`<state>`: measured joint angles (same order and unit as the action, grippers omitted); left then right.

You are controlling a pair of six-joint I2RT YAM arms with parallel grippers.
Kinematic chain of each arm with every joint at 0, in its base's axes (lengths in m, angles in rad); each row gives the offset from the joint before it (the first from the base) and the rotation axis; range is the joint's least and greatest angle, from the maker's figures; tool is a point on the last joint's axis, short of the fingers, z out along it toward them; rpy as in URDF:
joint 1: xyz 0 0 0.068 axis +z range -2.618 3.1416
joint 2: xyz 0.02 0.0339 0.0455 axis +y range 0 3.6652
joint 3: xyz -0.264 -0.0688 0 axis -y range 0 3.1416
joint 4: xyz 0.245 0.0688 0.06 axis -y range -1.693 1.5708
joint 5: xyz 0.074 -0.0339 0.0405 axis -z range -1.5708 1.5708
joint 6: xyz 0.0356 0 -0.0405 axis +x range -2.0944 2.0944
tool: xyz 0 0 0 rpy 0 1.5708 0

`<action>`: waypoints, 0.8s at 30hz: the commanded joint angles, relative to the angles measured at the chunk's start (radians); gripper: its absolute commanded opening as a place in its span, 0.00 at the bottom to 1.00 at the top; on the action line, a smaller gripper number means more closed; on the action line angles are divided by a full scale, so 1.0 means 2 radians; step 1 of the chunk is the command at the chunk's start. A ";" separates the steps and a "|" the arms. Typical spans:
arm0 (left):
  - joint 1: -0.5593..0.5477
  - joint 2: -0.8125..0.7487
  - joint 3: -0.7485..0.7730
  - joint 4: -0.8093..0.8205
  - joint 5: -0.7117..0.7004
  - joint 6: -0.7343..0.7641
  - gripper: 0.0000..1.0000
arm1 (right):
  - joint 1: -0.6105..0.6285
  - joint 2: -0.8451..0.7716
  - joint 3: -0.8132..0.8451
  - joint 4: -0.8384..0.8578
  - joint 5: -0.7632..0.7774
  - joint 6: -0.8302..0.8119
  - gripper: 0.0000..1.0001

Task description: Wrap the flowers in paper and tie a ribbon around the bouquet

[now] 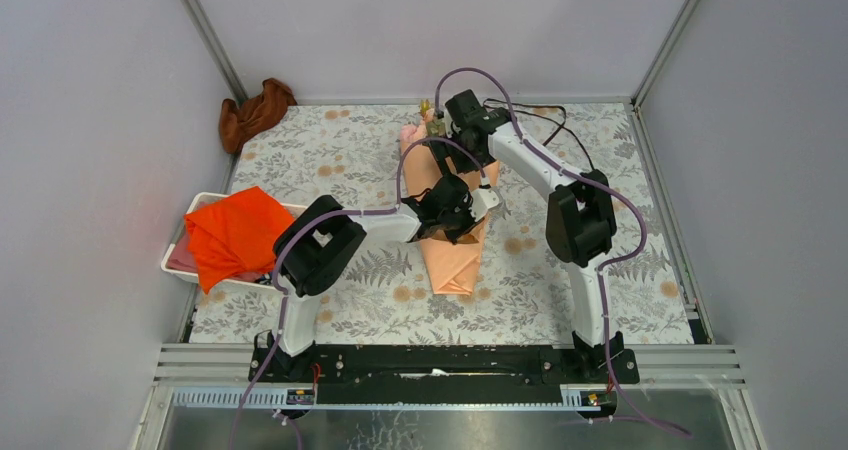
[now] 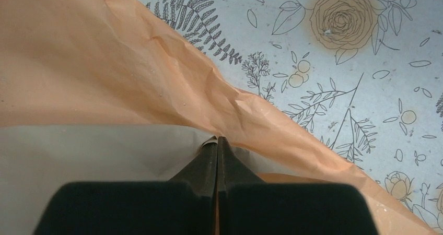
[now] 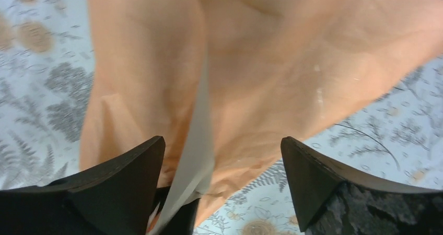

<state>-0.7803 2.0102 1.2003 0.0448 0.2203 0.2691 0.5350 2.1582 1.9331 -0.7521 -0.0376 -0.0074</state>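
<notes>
Left jaws closed, right jaws wide

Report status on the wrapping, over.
Left claw shut on the paper edge. Right claw open over it. Flowers showing at far end. Nothing blocking.

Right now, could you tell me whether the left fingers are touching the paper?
Touching: the left wrist view shows the shut fingers pinching a pale edge of the paper.
</notes>
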 commanded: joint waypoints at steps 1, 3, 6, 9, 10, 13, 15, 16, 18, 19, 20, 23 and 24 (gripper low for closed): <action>-0.004 0.021 0.004 -0.034 -0.014 0.009 0.00 | 0.001 -0.006 0.014 -0.008 0.094 -0.005 0.84; -0.004 0.020 0.004 -0.035 -0.015 0.009 0.00 | 0.000 -0.011 0.014 -0.003 0.105 0.000 0.70; -0.004 0.020 0.003 -0.034 -0.015 0.008 0.00 | -0.005 -0.014 0.014 0.004 0.098 0.001 0.48; -0.004 0.018 0.001 -0.034 -0.017 0.008 0.00 | -0.012 -0.018 0.012 0.005 0.061 0.001 0.21; -0.004 0.017 0.001 -0.035 -0.016 0.009 0.00 | -0.014 -0.019 0.009 0.007 0.049 0.001 0.13; -0.004 0.017 0.001 -0.034 -0.018 0.009 0.00 | -0.018 -0.029 -0.003 0.015 0.023 0.001 0.00; -0.004 0.016 0.001 -0.035 -0.019 0.010 0.00 | -0.022 -0.035 -0.011 0.022 0.020 0.014 0.00; -0.004 0.015 0.003 -0.040 -0.019 0.011 0.00 | -0.027 -0.038 -0.015 0.026 0.013 0.016 0.00; -0.004 0.007 0.010 -0.058 -0.016 0.014 0.15 | -0.038 -0.043 -0.026 0.039 -0.009 0.018 0.00; -0.004 0.000 0.015 -0.073 -0.010 0.016 0.31 | -0.046 -0.045 -0.034 0.048 -0.022 0.019 0.00; -0.004 -0.009 0.021 -0.092 -0.001 0.019 0.43 | -0.056 -0.047 -0.042 0.059 -0.036 0.020 0.00; -0.004 -0.043 0.042 -0.155 0.041 0.029 0.68 | -0.084 -0.051 -0.073 0.094 -0.089 0.025 0.00; -0.004 -0.056 0.050 -0.178 0.060 0.035 0.72 | -0.091 -0.053 -0.084 0.107 -0.102 0.027 0.00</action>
<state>-0.7849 1.9911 1.2446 -0.0872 0.2474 0.2962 0.4278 2.1262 1.8236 -0.6315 -0.1051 0.0250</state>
